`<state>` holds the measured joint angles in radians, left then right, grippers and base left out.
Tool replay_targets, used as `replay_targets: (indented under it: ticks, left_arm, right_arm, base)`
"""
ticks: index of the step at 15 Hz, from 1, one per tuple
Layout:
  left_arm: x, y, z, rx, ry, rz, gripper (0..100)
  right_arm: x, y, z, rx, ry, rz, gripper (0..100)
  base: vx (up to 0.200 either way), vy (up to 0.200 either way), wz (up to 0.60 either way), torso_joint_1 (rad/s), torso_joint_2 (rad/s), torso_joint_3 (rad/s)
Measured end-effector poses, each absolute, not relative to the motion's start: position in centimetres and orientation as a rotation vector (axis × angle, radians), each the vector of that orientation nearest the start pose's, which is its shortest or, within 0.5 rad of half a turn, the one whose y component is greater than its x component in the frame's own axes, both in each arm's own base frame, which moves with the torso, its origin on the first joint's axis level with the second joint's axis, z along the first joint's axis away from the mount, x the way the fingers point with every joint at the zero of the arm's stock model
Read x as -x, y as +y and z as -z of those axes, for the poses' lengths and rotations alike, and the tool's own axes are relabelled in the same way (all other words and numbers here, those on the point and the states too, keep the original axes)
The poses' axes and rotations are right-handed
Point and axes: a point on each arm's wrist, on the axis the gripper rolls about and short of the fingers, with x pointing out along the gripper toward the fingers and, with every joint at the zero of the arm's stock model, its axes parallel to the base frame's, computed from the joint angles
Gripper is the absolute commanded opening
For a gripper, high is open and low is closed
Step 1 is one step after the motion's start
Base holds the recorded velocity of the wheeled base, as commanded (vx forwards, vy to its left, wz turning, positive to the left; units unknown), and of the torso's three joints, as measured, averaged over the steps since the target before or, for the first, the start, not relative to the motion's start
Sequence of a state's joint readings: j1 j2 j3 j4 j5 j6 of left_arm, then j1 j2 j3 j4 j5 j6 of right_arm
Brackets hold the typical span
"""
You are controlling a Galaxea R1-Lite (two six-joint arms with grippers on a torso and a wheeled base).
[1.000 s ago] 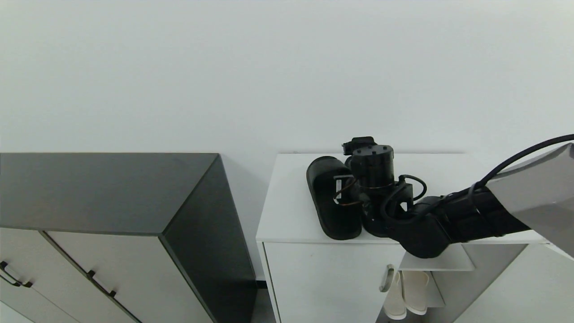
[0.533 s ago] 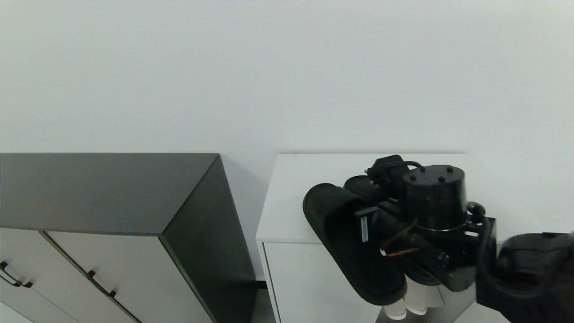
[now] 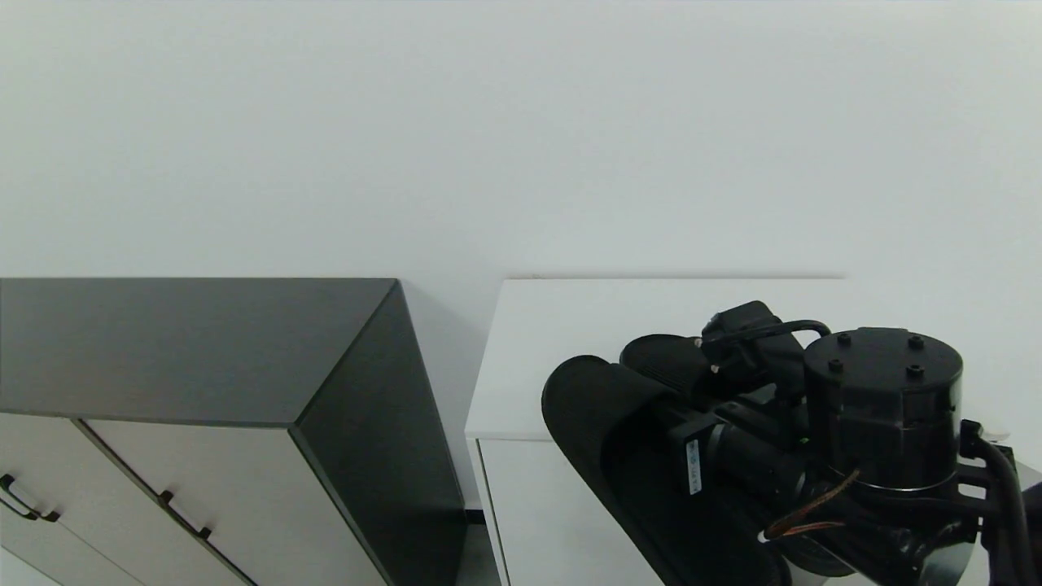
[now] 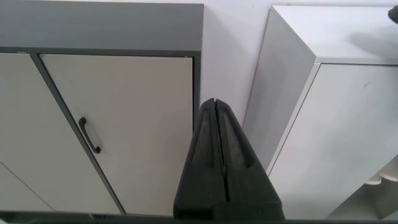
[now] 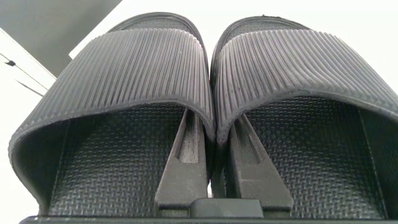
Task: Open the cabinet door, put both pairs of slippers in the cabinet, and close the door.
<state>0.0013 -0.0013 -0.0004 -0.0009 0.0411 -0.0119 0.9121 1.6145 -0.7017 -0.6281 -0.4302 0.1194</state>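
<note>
Our left gripper (image 4: 216, 155) hangs pressed shut on nothing before the grey-doored, dark-topped cabinet (image 4: 124, 118). Off the front edge of the plain white cabinet (image 3: 553, 358), our right gripper (image 5: 214, 171) pinches the pair of black ribbed rubber slippers (image 3: 606, 419) by their touching straps alone; a swing could slip one free.

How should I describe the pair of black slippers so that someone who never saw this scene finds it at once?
Find the white cabinet standing to the right of the dark-topped cabinet. Before its front top edge, the black slippers hang side by side from the right gripper, one of its jaws inside each. Their ribbed black straps stand out against the white.
</note>
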Motion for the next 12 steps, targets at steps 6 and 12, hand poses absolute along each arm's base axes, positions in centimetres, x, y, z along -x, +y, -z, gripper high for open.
replay_targets:
  ticks: [6,12]
  left_arm:
    - [2.29,0.09,-7.55,0.013,-0.002,-0.042,0]
    - [2.29,0.09,-7.56,0.013,-0.003,-0.042,0]
  right_arm:
    - [-17.48,21.21,-17.91,0.063,0.253,-0.465,0]
    - [-17.41,21.13,-17.86,0.066,0.255,-0.465,0]
  base:
    - [-0.167,0.000,0.00,0.008,0.00,0.003]
    - [-0.200,0.000,0.00,0.001,0.00,0.005]
